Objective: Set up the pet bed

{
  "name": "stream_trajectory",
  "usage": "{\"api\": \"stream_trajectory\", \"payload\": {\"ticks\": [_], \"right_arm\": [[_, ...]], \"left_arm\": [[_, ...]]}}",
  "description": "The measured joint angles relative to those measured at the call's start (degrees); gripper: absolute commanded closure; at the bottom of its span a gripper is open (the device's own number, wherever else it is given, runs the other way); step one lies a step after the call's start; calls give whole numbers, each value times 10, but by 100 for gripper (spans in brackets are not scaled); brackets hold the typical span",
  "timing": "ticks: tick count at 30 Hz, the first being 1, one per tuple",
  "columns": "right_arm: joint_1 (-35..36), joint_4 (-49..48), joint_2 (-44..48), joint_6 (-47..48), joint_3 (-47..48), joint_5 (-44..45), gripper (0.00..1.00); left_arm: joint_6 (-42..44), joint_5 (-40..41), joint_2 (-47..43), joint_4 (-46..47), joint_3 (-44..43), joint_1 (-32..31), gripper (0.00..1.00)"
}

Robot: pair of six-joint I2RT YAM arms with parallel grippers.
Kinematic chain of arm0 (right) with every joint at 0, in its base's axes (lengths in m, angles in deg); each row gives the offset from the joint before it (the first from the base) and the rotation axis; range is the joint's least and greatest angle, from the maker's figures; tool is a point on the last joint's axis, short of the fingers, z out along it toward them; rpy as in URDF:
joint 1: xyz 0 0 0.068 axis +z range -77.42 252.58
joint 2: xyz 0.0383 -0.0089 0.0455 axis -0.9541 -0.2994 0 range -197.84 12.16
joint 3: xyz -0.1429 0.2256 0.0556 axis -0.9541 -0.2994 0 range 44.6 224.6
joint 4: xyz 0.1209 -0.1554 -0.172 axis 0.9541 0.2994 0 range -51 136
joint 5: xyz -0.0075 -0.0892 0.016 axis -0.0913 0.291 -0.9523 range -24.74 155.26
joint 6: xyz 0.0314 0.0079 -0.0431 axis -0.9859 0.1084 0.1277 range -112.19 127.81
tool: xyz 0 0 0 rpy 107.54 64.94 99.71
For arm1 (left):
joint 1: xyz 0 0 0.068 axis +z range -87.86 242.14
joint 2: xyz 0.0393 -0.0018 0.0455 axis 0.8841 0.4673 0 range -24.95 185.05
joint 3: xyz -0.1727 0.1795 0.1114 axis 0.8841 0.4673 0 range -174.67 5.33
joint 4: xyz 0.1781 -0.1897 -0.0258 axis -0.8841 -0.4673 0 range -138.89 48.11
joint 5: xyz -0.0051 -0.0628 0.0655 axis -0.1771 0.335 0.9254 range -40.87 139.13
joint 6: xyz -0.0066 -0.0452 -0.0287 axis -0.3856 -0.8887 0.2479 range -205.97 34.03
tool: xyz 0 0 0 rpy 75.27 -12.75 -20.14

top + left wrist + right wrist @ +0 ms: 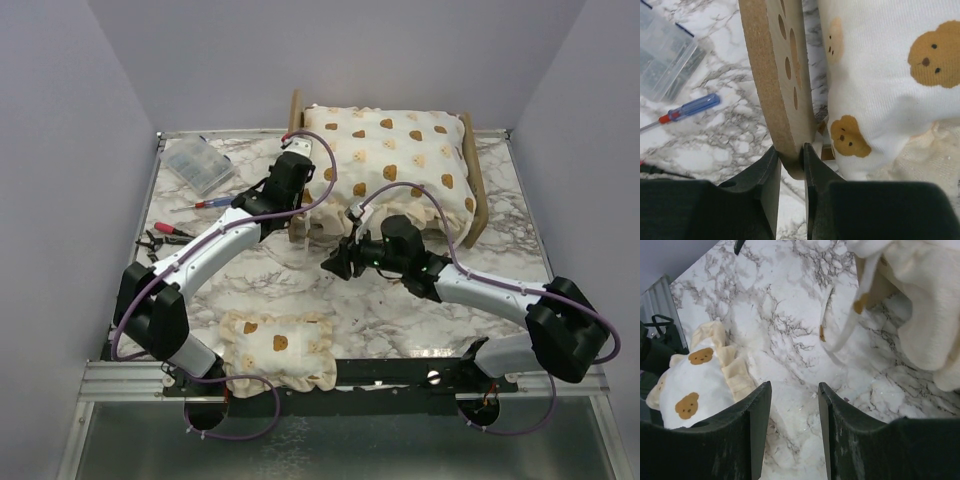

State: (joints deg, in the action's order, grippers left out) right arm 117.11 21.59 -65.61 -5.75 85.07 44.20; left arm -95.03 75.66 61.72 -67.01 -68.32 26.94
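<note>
Bear-print pillow (277,350) at lower centre is unplaced, matching cushion (395,155) sits on the pet bed (477,190); my left gripper (791,157) pinches its headboard (772,75), right gripper (794,390) gapes empty.

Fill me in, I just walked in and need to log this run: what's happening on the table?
The left gripper is clamped on the edge of the plywood headboard, the one with the paw-print cutout, of the pet bed. The large bear-print cushion already lies on the bed frame. The right gripper is open and holds nothing, hovering over the marble table near the cushion's ruffle. The small matching pillow lies at the table's near edge, not yet on the bed.
</note>
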Motion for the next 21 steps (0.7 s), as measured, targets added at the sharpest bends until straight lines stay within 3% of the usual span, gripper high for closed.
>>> {"api": "stream_trajectory", "payload": {"ticks": [3, 10, 16, 21], "right_arm": [[7, -37, -6, 21, -9, 15, 51], [13, -128, -80, 61, -23, 52, 49], [13, -161, -110, 70, -24, 85, 44], [16, -167, -85, 77, -24, 101, 45]], "left_arm": [[12, -24, 15, 43, -2, 0, 87], [27, -47, 14, 89, 16, 0, 100], [32, -56, 7, 102, 26, 1, 100], [29, -83, -8, 106, 40, 2, 100]]}}
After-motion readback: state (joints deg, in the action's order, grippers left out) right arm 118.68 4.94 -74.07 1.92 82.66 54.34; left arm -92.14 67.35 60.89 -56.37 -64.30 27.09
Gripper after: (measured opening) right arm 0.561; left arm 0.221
